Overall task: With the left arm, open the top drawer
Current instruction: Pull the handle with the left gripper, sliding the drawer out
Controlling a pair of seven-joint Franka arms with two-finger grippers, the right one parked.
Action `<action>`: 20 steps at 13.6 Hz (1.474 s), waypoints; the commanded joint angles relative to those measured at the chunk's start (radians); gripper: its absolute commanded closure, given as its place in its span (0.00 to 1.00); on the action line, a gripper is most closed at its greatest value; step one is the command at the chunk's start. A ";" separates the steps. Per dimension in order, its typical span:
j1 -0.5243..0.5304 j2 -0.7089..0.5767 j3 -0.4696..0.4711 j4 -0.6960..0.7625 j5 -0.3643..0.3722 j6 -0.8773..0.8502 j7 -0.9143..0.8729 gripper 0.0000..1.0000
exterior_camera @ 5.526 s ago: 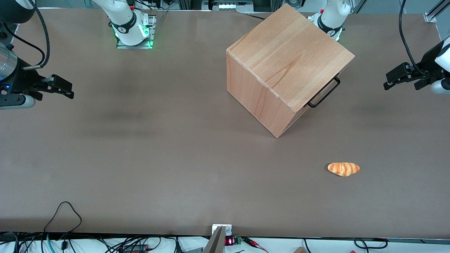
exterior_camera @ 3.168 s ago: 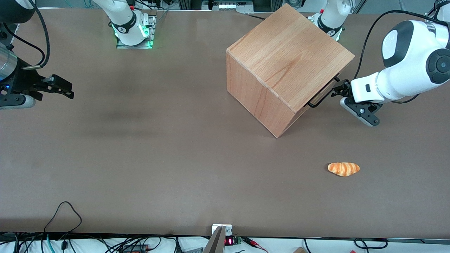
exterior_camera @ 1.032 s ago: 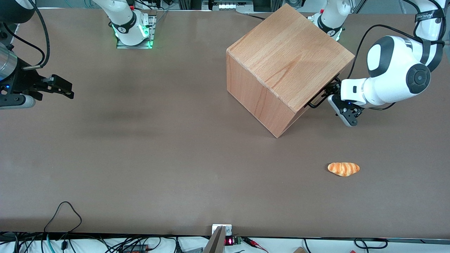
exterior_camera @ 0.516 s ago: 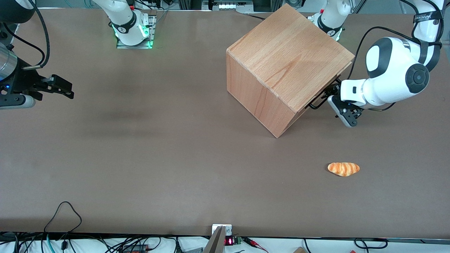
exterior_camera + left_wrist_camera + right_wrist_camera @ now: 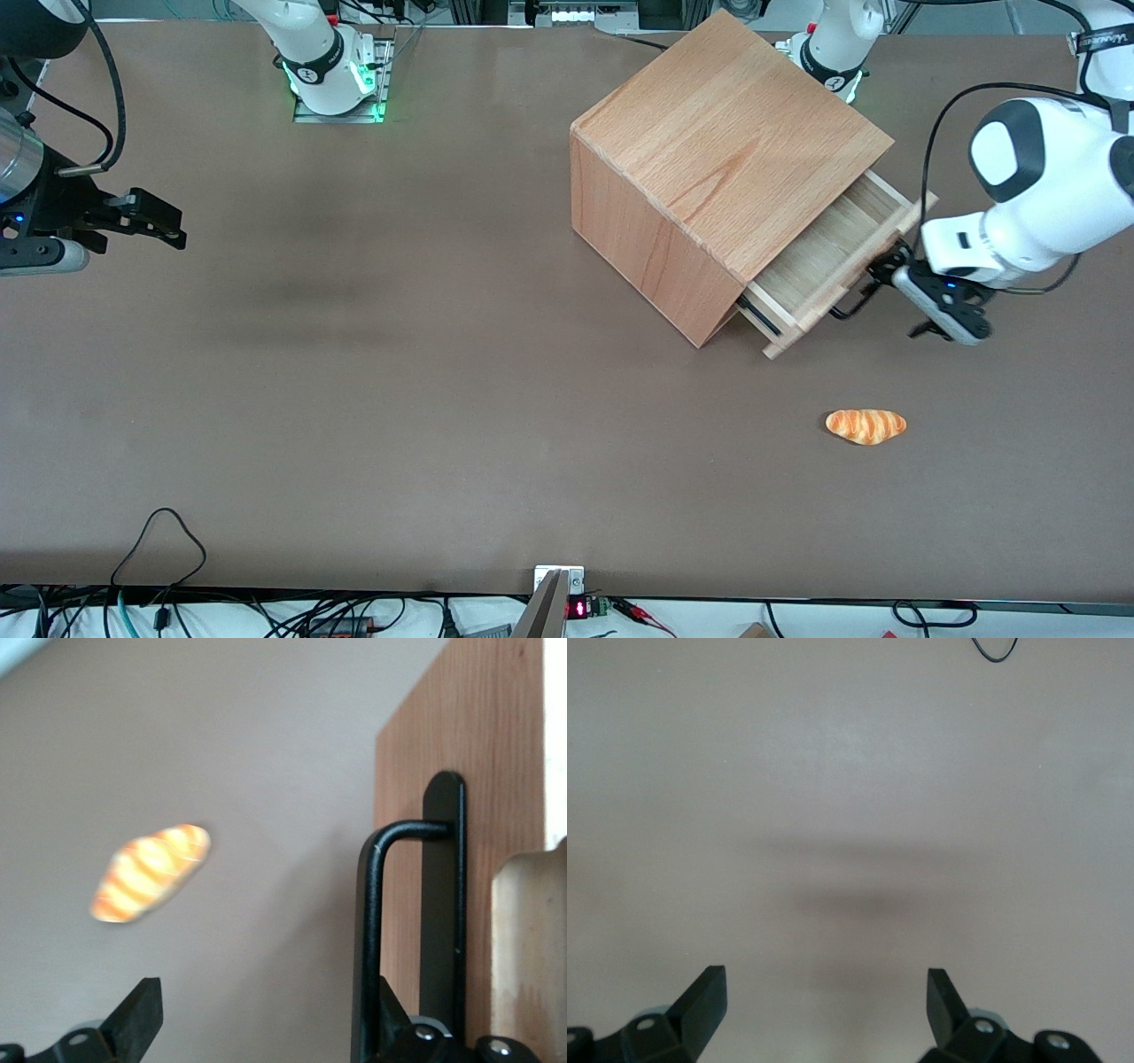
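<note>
Lying lower right of front view on brown worktop point(image 5: 354, 399): bread roll point(image 5: 866, 425), nearest camera. Farther, right of centre: claw point(image 5: 886, 270) of left arm point(image 5: 1036, 204), fingers spread, one finger point(image 5: 403, 1028) hooked inside black bar handle point(image 5: 850, 301). Top drawer point(image 5: 824, 261) pulled partway out of wooden cabinet point(image 5: 709, 151), upper centre-right.

An orange bread roll point(image 5: 866, 426) point(image 5: 151, 873) with paler stripes is lying flat on the brown desk point(image 5: 399, 399), toward the working arm's end and nearer the front camera than the wooden cabinet point(image 5: 709, 168). The cabinet is sitting angled on the desk, well apart from the roll. Black cables point(image 5: 159, 540) are trailing over the desk edge nearest the front camera.
</note>
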 commanded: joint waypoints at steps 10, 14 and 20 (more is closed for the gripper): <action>-0.004 0.119 0.117 0.136 0.072 0.182 0.130 0.00; -0.005 0.059 0.116 0.194 0.075 0.082 0.003 0.00; -0.005 0.022 0.116 0.285 0.078 -0.138 -0.119 0.00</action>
